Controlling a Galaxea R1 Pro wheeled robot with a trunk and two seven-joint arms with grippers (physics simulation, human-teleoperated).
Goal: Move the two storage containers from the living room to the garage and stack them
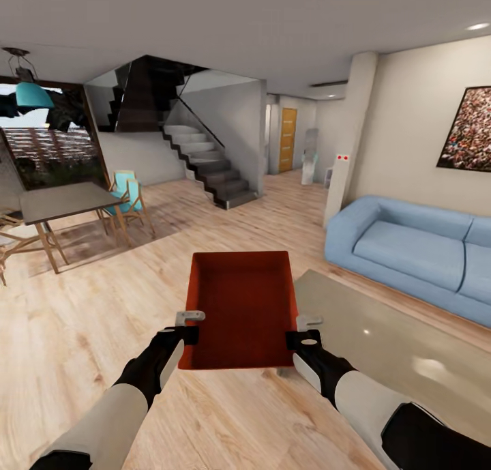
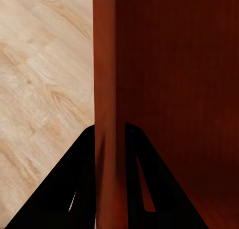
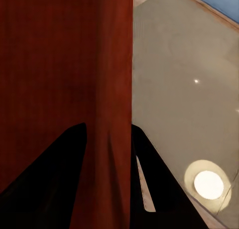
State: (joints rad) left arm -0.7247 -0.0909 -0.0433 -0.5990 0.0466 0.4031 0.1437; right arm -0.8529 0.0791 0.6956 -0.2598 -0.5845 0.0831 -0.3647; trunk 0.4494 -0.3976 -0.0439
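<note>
One orange-red storage container (image 1: 239, 306), open-topped and empty, is held level in front of me above the wood-plank floor of the living room. My left gripper (image 1: 189, 323) is shut on its left wall (image 2: 105, 89), one finger on each side of it. On the opposite wall (image 3: 114, 79) my right gripper (image 1: 305, 327) is shut the same way.
A glass coffee table (image 1: 389, 347) lies just right of the container, with a blue sofa (image 1: 416, 252) behind it. At the left stand a dining table (image 1: 65, 200) and chairs. A staircase (image 1: 204, 163) and a hallway with an orange door (image 1: 288, 139) lie ahead across open wood floor.
</note>
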